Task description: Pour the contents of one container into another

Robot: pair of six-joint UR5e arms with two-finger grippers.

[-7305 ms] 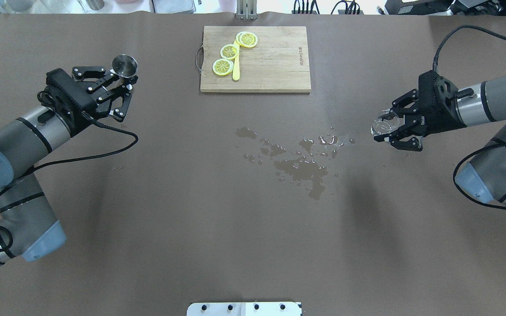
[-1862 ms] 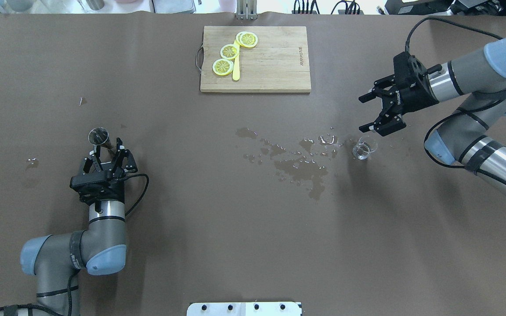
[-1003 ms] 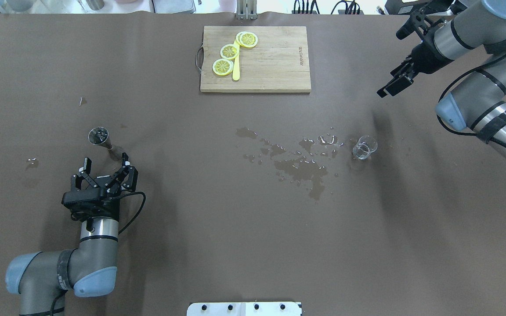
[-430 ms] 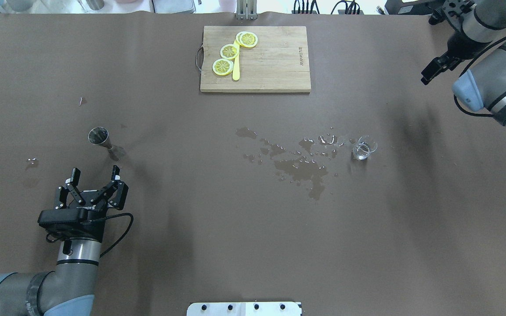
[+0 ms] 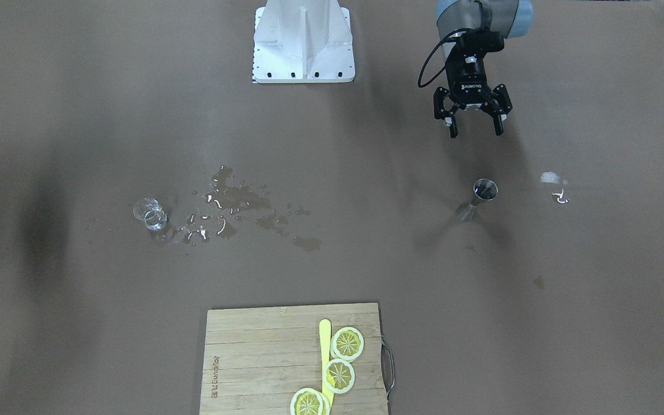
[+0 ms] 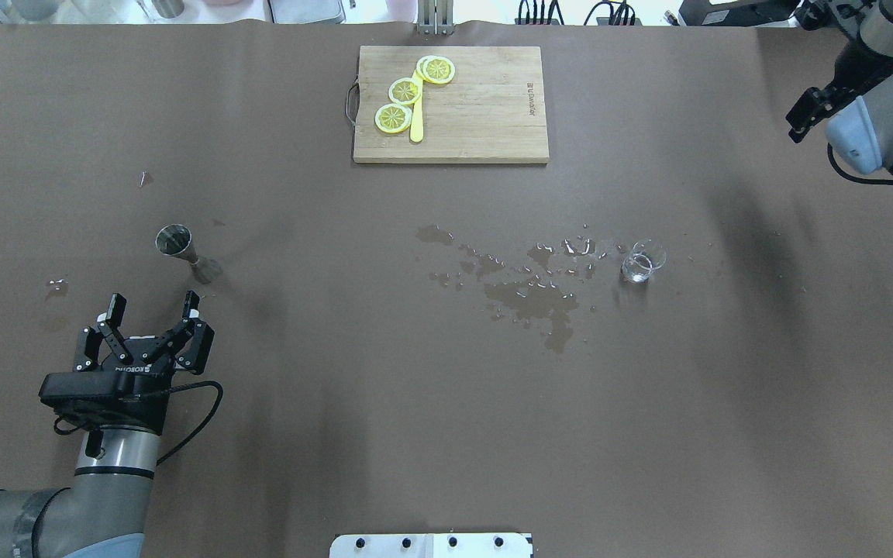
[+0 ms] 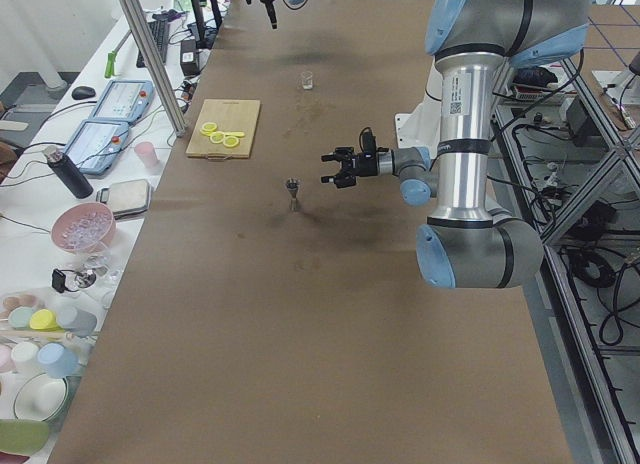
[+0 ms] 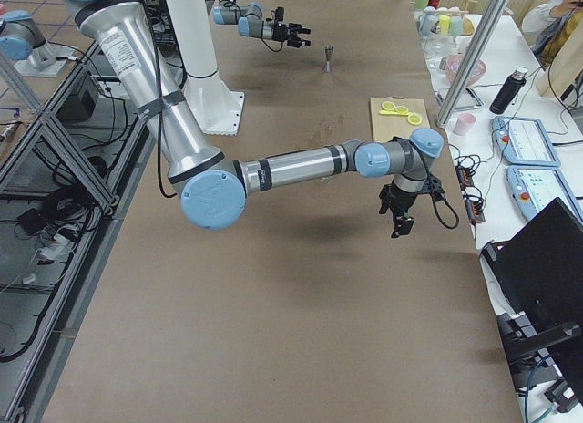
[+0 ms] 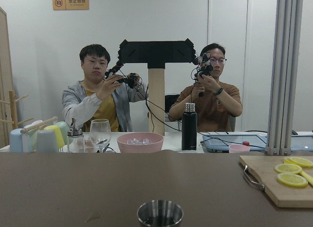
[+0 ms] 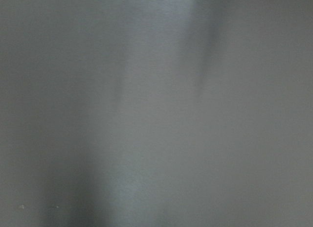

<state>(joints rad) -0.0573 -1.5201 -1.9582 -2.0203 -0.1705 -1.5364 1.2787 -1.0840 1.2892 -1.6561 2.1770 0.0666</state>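
A small steel jigger point(image 6: 175, 242) stands upright on the brown table at the left, also in the front view point(image 5: 485, 191) and low in the left wrist view point(image 9: 160, 215). My left gripper point(image 6: 153, 302) hovers a short way behind it on the robot's side, open and empty point(image 5: 475, 131). A small clear glass cup point(image 6: 642, 262) stands right of centre at the puddle's edge point(image 5: 149, 214). My right gripper point(image 6: 812, 101) is far off at the back right corner, empty. One of its fingers point(image 6: 801, 120) shows, splayed out, and the jaws look open.
Spilled liquid point(image 6: 528, 291) spreads over the table's middle, left of the cup. A wooden cutting board point(image 6: 485, 108) with lemon slices and a yellow knife lies at the far centre. Small wet spots point(image 6: 56, 287) lie left of the jigger. Two people sit beyond the table's far edge.
Both containers were held in the air before and now stand on the table. My left gripper has backed away from the jigger. The right arm has swung up and off to the far right corner.
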